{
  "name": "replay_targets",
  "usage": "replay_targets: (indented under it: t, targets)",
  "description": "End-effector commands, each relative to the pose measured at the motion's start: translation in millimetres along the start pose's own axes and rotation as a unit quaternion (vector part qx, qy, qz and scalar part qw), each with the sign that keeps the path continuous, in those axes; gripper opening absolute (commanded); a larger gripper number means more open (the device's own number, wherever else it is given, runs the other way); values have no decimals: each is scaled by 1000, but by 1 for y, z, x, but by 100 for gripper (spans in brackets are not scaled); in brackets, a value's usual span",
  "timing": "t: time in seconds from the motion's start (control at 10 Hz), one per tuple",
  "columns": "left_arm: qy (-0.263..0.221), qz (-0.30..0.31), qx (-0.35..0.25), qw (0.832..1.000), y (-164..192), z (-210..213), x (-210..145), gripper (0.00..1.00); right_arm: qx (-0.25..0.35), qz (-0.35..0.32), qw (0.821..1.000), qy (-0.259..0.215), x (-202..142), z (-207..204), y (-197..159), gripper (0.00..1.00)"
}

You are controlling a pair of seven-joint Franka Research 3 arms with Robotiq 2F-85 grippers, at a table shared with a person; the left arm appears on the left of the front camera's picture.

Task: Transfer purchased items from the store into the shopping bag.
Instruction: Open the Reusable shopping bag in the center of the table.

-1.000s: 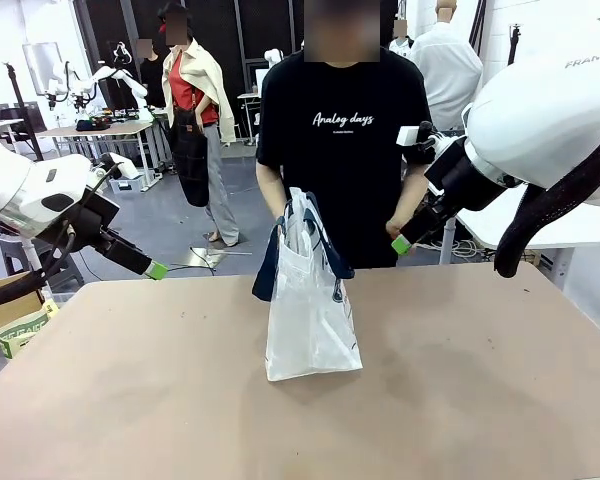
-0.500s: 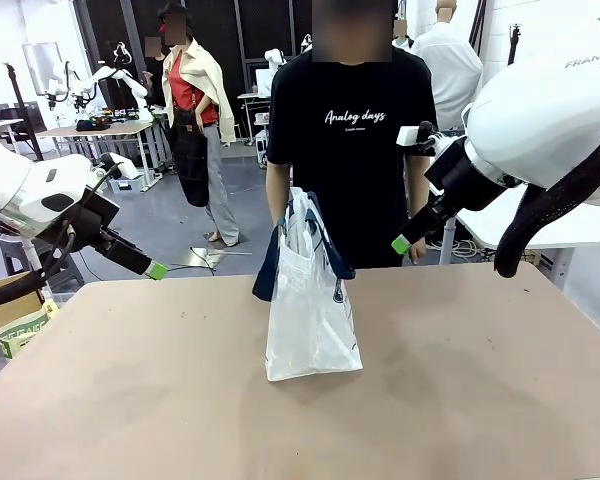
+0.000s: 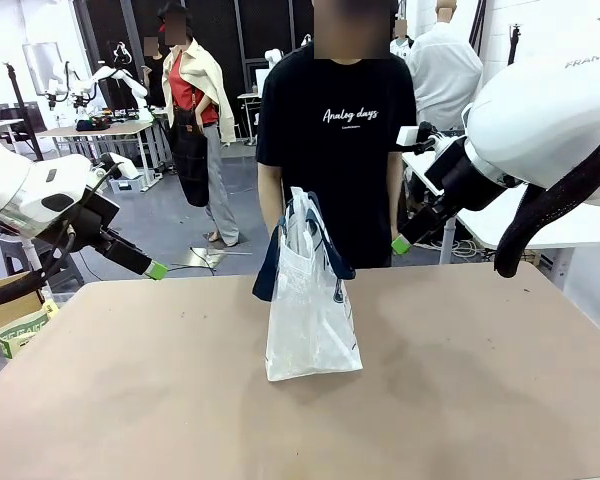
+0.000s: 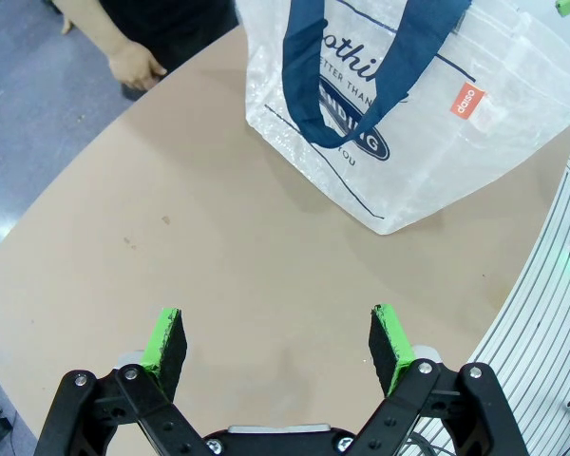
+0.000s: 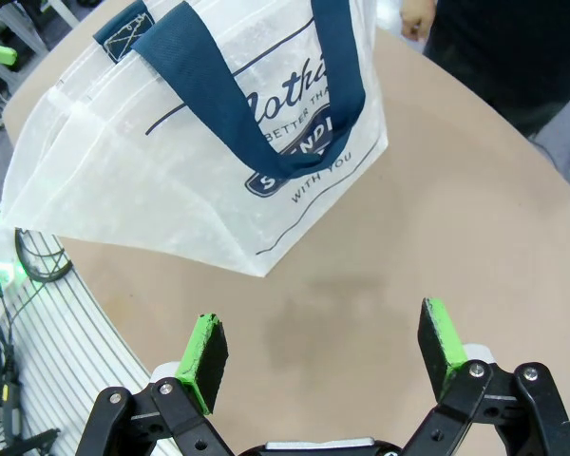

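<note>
The shopping bag stands upright mid-table, translucent white with navy handles drooping over its sides; the oval logo faces each wrist camera. My left gripper hovers open off the table's left edge, its green pads wide apart and empty, well short of the bag. Raised at the far right, my right gripper is also open with nothing between its pads. No purchased items are visible. A person in a black T-shirt stands behind the bag, arms at their sides, one hand near the table's far edge.
The brown tabletop spreads bare around the bag. A cardboard box sits off the left edge. A white table lies behind my right arm.
The person has let go of the bag, straightened up and dropped both arms to their sides. Bag and both arms are unmoved.
</note>
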State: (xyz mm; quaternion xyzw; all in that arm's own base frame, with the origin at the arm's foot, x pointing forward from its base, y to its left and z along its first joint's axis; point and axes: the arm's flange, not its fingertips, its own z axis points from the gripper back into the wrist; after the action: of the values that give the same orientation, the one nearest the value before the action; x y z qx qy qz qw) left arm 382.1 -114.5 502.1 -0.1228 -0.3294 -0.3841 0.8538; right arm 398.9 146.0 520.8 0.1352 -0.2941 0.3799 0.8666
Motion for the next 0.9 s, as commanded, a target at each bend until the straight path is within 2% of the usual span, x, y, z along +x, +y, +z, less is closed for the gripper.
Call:
replay_targets:
  t: [0.0, 0.8]
  targets:
    - [1, 0, 3, 1000, 0, 1, 0, 100, 4, -3, 1000, 2, 0, 0, 0, 100]
    - [1, 0, 3, 1000, 0, 1, 0, 100, 4, -3, 1000, 2, 0, 0, 0, 100]
